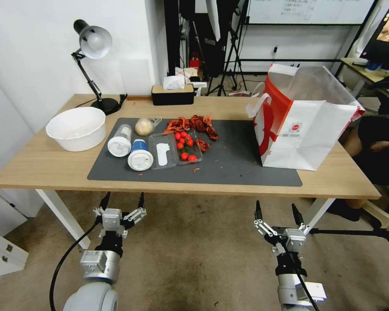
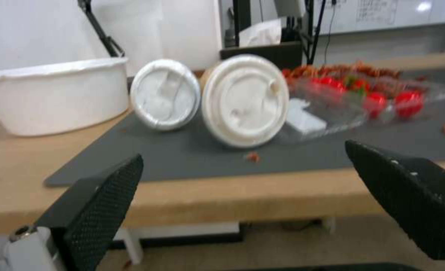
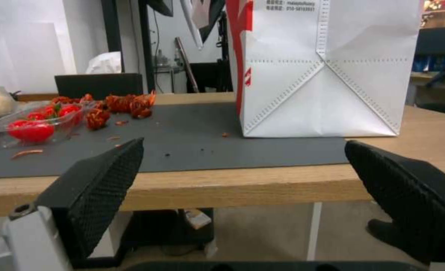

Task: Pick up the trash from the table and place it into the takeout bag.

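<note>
On the table [image 1: 39, 164], at the left of the dark mat [image 1: 246, 160], lie a clear white-lidded cup [image 1: 120, 140] [image 2: 166, 94], a blue cup with a white lid [image 1: 139, 155] [image 2: 246, 99] and a beige wrapped lump [image 1: 145, 126]. Beside them sit a clear tray of small red tomatoes [image 1: 177, 149] [image 2: 363, 105] and red shell scraps [image 1: 192, 124] [image 3: 127, 105]. The takeout bag [image 1: 302, 125] [image 3: 327, 75] stands open at the right. My left gripper [image 1: 122, 201] [image 2: 243, 152] and right gripper [image 1: 277, 212] [image 3: 245, 143] hang open and empty below the table's front edge.
A big white round bowl [image 1: 75, 127] [image 2: 56, 98] stands at the table's left end. A desk lamp [image 1: 93, 47] and a black tissue box [image 1: 173, 94] sit along the back edge. Bare mat lies between the tray and the bag.
</note>
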Tool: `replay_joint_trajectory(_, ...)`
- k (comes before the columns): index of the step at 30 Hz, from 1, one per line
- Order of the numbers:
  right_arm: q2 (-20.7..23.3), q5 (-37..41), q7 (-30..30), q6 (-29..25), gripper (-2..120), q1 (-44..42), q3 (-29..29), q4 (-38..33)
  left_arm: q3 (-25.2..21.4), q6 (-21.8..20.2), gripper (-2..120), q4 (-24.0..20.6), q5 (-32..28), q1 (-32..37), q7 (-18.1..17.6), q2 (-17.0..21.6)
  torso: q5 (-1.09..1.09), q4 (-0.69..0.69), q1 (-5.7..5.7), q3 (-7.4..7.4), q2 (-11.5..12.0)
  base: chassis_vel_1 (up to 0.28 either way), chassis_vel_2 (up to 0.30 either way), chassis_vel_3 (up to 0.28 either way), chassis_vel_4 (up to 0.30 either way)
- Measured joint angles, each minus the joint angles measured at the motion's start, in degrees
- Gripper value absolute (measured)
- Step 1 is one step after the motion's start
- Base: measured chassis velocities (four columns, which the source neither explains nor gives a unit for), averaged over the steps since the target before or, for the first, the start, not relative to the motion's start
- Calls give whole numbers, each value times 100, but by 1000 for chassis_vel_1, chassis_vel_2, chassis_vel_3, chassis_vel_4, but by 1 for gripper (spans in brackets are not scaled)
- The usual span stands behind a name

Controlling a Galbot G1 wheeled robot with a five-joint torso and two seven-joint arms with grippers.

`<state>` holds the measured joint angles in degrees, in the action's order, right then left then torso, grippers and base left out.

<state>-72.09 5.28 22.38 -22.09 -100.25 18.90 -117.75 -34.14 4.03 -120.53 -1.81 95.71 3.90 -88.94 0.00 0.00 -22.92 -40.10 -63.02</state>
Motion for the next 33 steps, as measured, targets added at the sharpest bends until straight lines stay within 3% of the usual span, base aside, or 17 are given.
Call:
replay_joint_trajectory(14,-55,0,2,16,100,13,15,-1,308,-274,100,-22,-720,-485,-26,291,0,0,0,-1,0,0,0,0,0)
replay_joint_trajectory(22,-51,-19,-1,153,100,75,5,-55,370,-832,100,-37,-1183,-963,-220,461,0,0,0,-1,0,0,0,0,0)
replay_joint_trajectory(26,-63,-34,-5,240,100,97,1,-84,424,-1511,100,45,-1598,-1452,-592,682,0,0,0,-1,0,0,0,0,0)
replay_joint_trajectory(33,-95,-43,-10,309,100,153,-12,-83,536,-2153,100,315,-1984,-2168,-1010,859,0,0,0,0,0,0,0,0,0)
